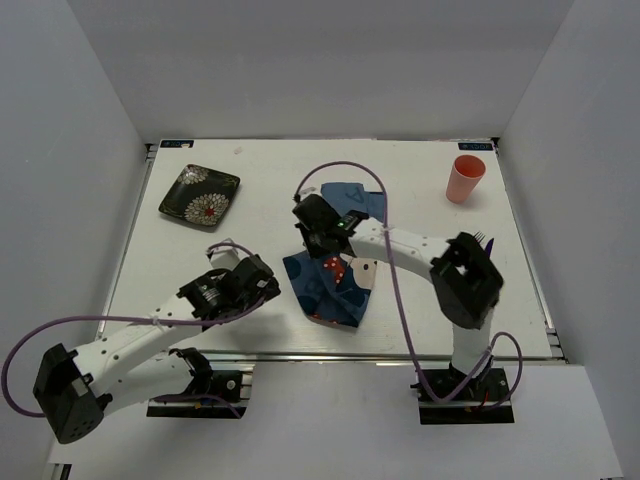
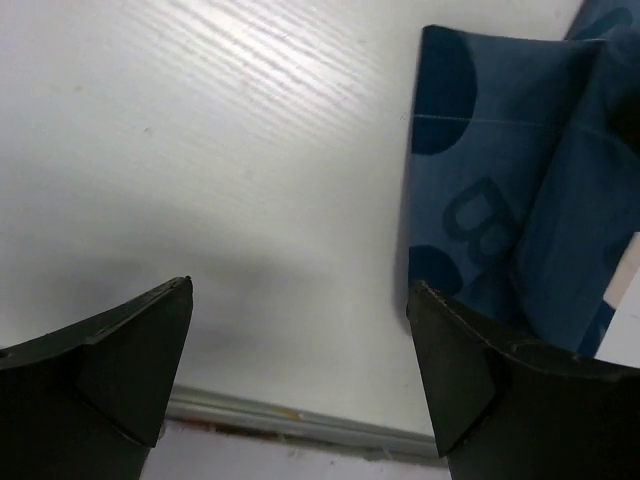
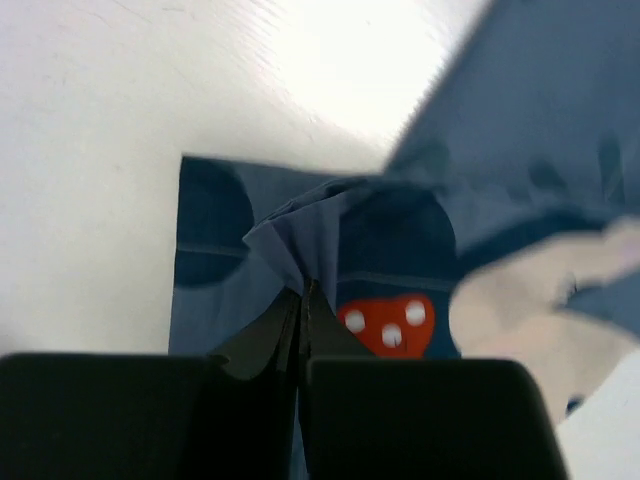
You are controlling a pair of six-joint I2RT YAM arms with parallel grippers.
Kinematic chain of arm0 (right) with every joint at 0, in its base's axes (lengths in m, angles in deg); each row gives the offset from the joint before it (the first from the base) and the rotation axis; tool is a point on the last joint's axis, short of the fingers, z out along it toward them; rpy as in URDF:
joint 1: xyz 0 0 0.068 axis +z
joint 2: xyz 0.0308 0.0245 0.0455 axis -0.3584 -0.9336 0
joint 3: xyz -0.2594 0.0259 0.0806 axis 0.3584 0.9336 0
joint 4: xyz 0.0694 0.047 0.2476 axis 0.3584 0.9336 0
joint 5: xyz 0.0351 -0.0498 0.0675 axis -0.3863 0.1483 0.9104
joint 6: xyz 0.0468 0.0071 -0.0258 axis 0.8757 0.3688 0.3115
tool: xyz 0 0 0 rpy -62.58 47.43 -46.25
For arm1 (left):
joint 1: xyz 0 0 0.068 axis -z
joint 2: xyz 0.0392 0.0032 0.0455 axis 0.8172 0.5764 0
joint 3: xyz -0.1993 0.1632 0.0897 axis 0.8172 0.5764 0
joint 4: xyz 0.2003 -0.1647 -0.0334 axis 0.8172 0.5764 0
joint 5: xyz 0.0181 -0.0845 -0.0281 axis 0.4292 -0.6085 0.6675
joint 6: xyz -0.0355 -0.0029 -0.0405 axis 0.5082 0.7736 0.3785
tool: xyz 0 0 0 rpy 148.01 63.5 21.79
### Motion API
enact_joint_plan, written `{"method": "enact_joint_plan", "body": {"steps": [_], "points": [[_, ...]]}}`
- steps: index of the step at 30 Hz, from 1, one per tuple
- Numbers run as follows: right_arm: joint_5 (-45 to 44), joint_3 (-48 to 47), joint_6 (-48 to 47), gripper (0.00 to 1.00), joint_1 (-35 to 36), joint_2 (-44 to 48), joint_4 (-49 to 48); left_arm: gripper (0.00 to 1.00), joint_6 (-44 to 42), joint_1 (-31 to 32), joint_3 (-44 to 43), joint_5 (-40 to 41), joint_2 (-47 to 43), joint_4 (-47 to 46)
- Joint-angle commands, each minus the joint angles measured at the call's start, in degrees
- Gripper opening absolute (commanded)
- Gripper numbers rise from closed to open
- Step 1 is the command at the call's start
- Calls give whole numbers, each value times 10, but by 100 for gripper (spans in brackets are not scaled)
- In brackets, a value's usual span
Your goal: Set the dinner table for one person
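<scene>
The white dinner table (image 1: 250, 215) fills the top view. A blue printed cloth mat (image 1: 335, 285) lies crumpled and partly folded at its middle front. My right gripper (image 1: 325, 243) is shut on a pinched fold of the mat (image 3: 300, 245) and holds it raised. My left gripper (image 1: 262, 285) is open and empty just left of the mat's edge (image 2: 480, 200), low over the bare tabletop (image 2: 220, 150). A dark floral square plate (image 1: 199, 196) sits at the back left. An orange cup (image 1: 465, 179) stands at the back right.
The table's metal rail (image 2: 300, 420) runs along the near edge under my left gripper. A fork-like utensil (image 1: 484, 240) shows partly behind the right arm's elbow. White walls enclose the table on three sides.
</scene>
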Motion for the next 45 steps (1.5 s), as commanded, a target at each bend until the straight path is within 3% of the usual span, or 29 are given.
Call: {"method": "enact_joint_plan", "body": {"steps": [1,4,10,16,26,30,32,34,35,36,41,45], "points": [[-29,108,96,0,-6,119,-102,98,-47,0,-4,25,52,-99],[-44,215,128,0,-9,192,-186,98,-54,-5,-30,43,132,-136],[-94,315,176,0,-8,287,-230,98,-60,-25,-97,66,304,-176],[-95,370,194,0,-11,330,-244,94,-70,-42,-146,35,377,-222],[-115,433,215,0,-11,381,-254,61,-71,-76,-162,-11,454,-252],[-117,443,218,0,-12,402,-270,55,-70,-91,-162,-25,483,-259],[-114,444,222,0,-12,412,-268,37,-71,-97,-160,-38,491,-270],[-112,448,229,0,-12,425,-267,27,-77,-97,-161,-45,503,-278],[-114,453,231,0,-12,429,-267,8,-79,-103,-162,-51,508,-279],[-115,456,233,0,-13,440,-267,0,-81,-103,-166,-54,513,-276],[-123,462,236,0,-14,461,-262,0,-84,-103,-180,-54,525,-262],[-123,457,238,0,-14,477,-245,0,-103,-103,-179,-46,463,-260]]}}
